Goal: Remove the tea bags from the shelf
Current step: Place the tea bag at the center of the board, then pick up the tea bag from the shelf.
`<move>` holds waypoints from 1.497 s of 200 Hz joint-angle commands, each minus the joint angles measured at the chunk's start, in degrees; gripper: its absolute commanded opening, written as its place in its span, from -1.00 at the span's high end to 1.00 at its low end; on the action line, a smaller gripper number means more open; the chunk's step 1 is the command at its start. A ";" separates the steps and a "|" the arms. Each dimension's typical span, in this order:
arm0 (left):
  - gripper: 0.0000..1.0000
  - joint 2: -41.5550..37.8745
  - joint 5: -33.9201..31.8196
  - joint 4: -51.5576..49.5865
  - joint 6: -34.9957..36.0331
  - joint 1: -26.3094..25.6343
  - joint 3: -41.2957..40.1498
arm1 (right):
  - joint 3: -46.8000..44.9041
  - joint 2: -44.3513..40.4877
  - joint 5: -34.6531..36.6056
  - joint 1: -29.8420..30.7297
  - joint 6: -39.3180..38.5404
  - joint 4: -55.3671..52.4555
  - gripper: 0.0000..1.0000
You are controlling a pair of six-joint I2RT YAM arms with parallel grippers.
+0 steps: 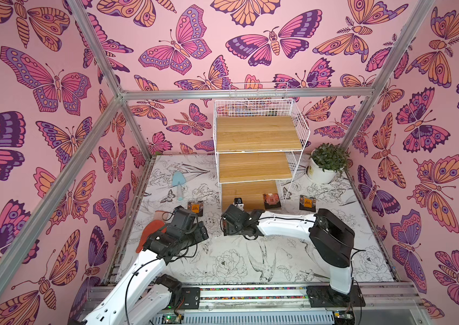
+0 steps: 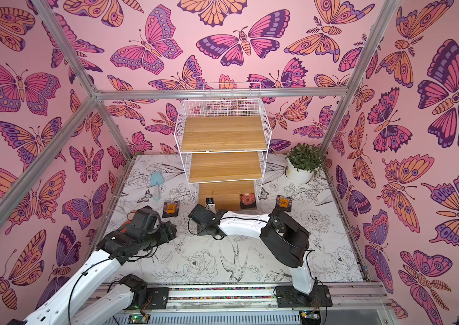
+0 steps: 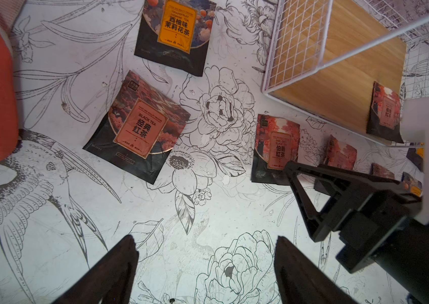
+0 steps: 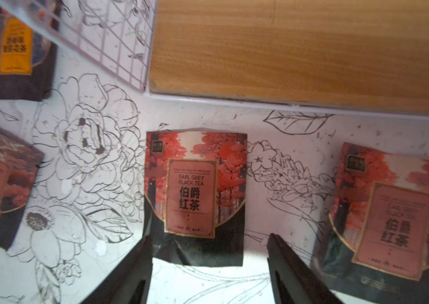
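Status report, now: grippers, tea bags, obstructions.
Left gripper open, empty, above the table. Right gripper open over an Earl Grey bag lying on the table. One tea bag remains on the shelf, bottom board. Nothing seen blocking it.

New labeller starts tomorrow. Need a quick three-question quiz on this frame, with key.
1. True or false: a pink-labelled tea bag lies on the bottom board of the shelf.
2. Pick one. The right gripper is:
A. shut on a tea bag
B. open, over an Earl Grey tea bag lying flat on the table
C. reaching into the top basket
3. Count: how many orange-labelled tea bags show on the table in a top view?

Key
1. True.
2. B.
3. Two; the second lies on the robot's right of the shelf.
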 commanded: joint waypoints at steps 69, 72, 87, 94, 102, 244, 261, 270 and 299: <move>-0.63 4.04 -2.91 3.83 -4.41 -7.71 1.66 | -9.03 -15.56 6.01 -1.61 -8.50 3.01 -0.43; -0.64 4.56 -3.53 4.15 -4.80 -8.57 1.87 | -9.71 -16.48 6.35 -1.59 -8.67 3.04 -0.43; -0.63 7.68 -6.93 6.13 -6.71 -13.58 2.95 | -13.28 -22.04 9.28 -1.63 -8.85 2.91 -0.45; -0.63 9.47 -8.47 6.97 -7.49 -15.84 3.74 | -14.78 -24.52 11.11 -1.74 -8.87 2.95 -0.46; -0.63 11.74 -9.99 7.72 -8.21 -17.98 4.67 | -16.33 -27.24 13.37 -2.04 -9.25 2.75 -0.46; -0.66 56.27 -11.99 21.09 -0.32 -32.28 38.05 | -28.05 -56.53 -8.39 -47.92 -17.03 -3.36 -0.58; -0.69 59.83 -12.18 21.40 0.36 -32.24 41.05 | -27.62 -56.43 -10.23 -49.74 -17.17 -3.36 -0.57; -0.70 61.55 -13.09 21.57 -0.08 -32.29 42.40 | -27.44 -56.18 -11.18 -50.73 -17.32 -3.27 -0.58; -0.74 65.86 -14.90 23.71 1.34 -32.20 45.90 | -27.32 -55.66 -14.50 -54.02 -17.73 -2.74 -0.58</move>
